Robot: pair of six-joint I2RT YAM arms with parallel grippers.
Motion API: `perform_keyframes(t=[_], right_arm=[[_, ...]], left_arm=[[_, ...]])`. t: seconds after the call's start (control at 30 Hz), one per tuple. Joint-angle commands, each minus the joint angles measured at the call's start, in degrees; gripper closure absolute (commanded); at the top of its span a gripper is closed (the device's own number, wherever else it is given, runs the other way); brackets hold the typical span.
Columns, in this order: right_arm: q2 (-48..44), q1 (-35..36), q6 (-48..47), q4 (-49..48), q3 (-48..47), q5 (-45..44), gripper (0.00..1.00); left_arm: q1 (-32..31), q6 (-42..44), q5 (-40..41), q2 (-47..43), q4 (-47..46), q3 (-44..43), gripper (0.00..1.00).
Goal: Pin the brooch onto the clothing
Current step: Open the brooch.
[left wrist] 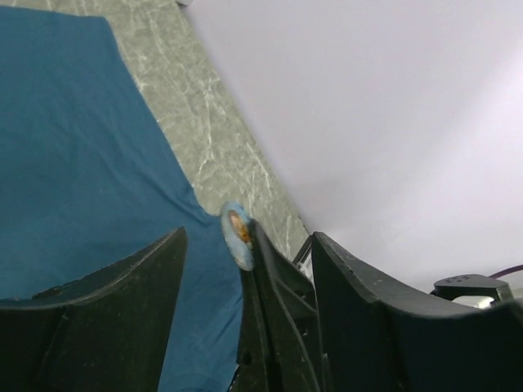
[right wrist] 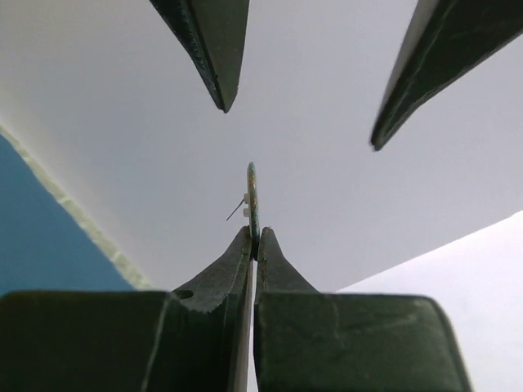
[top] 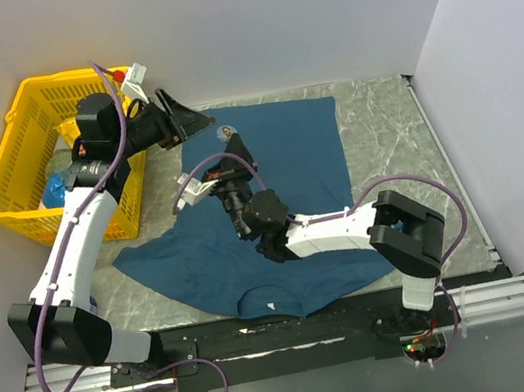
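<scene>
The brooch (top: 228,133) is a small round pale disc with an orange mark on its face. My right gripper (top: 232,142) is shut on its lower edge and holds it upright above the far part of the teal T-shirt (top: 285,151). In the right wrist view the brooch (right wrist: 253,200) is edge-on in my right gripper (right wrist: 256,238), its pin sticking out to the left. My left gripper (top: 194,121) is open, just left of the brooch. In the left wrist view the brooch (left wrist: 237,233) and a right finger stand between my left gripper's (left wrist: 249,237) fingers (left wrist: 122,310), over the shirt (left wrist: 73,163).
A yellow basket (top: 14,169) with a few items stands at the far left beside the left arm. The shirt lies spread on the grey marble tabletop (top: 383,134), its white neck label (top: 276,305) near the front edge. White walls close in behind and at both sides.
</scene>
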State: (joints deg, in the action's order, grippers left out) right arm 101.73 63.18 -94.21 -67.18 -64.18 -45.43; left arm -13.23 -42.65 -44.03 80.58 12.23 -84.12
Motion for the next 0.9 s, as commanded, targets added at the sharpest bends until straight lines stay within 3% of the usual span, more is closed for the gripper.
perform_keyframes(t=[0.0, 0.33, 0.47, 0.67, 0.87], right_arm=[[-0.2, 1.1, -8.7, -25.5, -0.8, 0.5, 1.0], [0.7, 2.0, -9.4, -25.5, -0.8, 0.9, 1.0], [0.8, 2.2, -9.3, -25.1, -0.7, 0.7, 1.0], [1.0, 2.4, -8.4, -23.8, -0.9, 0.3, 1.0], [1.6, 2.4, -7.7, -22.5, -1.8, 0.1, 1.0]], left_arm=[[0.3, 3.4, -2.4, -0.3, 3.9, -2.7, 0.35], [0.2, 5.5, -3.3, 1.2, 6.6, -2.8, 0.48], [0.3, 4.7, -3.8, 1.5, 5.2, -2.8, 0.61], [0.2, 4.0, -5.0, 2.2, 4.1, -3.4, 0.72], [-0.3, 5.2, -5.6, 2.4, 6.4, -4.0, 0.74]])
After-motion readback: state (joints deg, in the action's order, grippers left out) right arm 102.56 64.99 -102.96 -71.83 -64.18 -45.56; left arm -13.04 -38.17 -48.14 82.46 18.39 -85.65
